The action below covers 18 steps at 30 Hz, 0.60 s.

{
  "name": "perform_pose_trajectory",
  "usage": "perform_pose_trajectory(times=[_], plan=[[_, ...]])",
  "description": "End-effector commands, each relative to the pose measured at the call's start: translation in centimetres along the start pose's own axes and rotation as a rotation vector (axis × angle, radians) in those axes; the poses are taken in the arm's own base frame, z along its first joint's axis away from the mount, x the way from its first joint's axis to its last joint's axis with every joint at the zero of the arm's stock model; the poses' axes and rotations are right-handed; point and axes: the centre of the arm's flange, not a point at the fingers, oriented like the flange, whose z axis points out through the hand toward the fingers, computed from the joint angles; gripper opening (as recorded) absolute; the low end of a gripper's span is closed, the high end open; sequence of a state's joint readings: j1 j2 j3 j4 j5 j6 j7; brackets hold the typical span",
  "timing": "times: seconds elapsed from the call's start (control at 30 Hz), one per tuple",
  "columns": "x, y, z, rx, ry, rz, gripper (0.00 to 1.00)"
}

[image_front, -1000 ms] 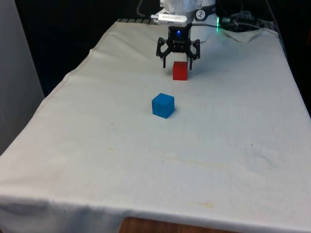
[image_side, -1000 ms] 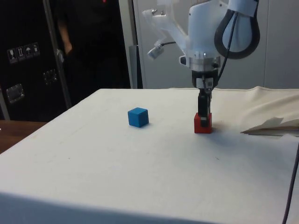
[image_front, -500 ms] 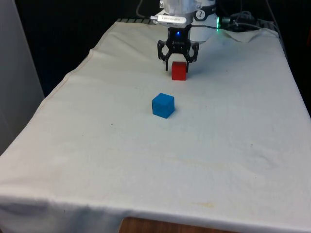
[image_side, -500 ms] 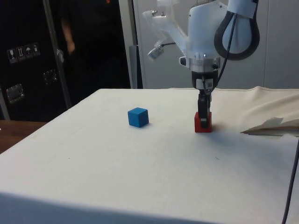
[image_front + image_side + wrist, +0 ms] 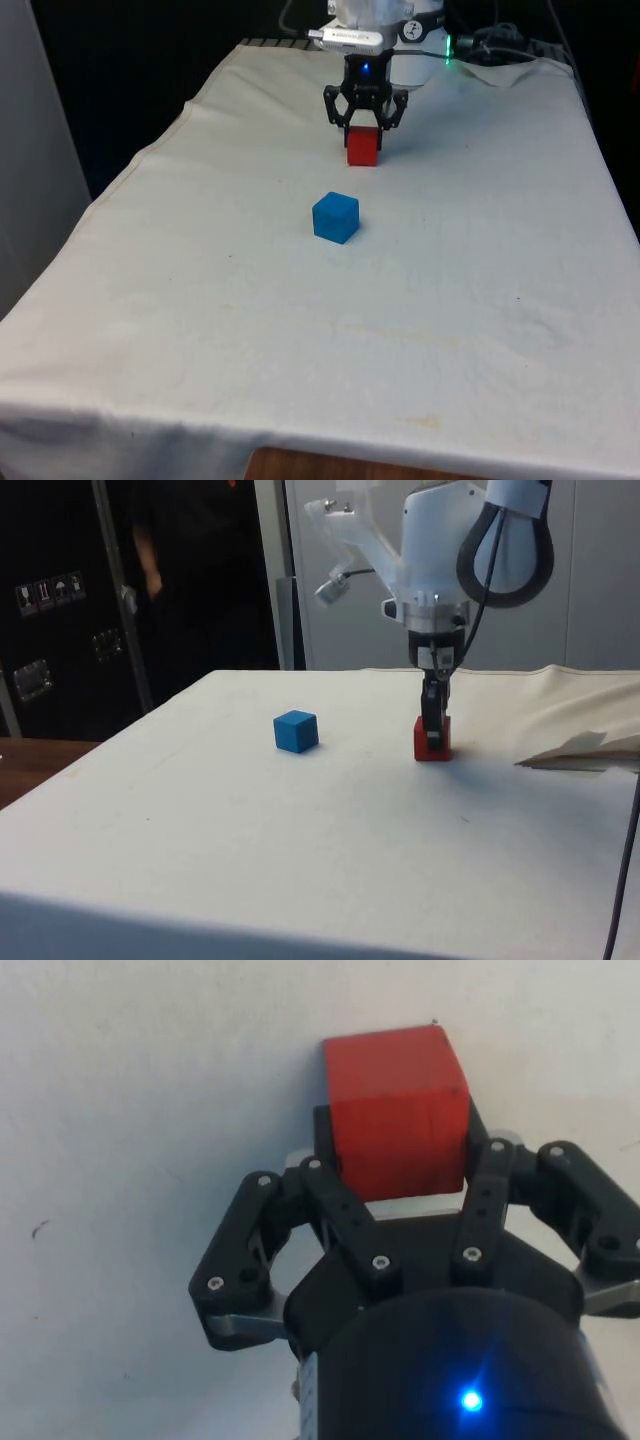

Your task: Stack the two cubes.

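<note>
On the white-clothed table (image 5: 480, 300) we have the gripper (image 5: 364, 128) clamped on the red cube (image 5: 362, 148) at the far end, cube at or just above the cloth, can't tell which. The wrist view shows the fingers (image 5: 335, 1175) pressed against two opposite faces of the cube. The blue cube (image 5: 335, 217) sits apart, nearer the front camera and slightly toward the front view's left. Our read: lift, carry that way, set down on top.
</note>
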<state>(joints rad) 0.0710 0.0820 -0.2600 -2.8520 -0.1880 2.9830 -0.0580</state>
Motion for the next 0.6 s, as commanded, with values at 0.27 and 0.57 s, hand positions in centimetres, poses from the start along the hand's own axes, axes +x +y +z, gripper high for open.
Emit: perform_pose_trajectory(times=[0.27, 0.57], plan=[[1.5, 0.6, -3.1, 0.002, 0.01, 0.01, 0.0], [3.1, 1.1, -6.2, 0.002, 0.019, 0.022, 0.0]])
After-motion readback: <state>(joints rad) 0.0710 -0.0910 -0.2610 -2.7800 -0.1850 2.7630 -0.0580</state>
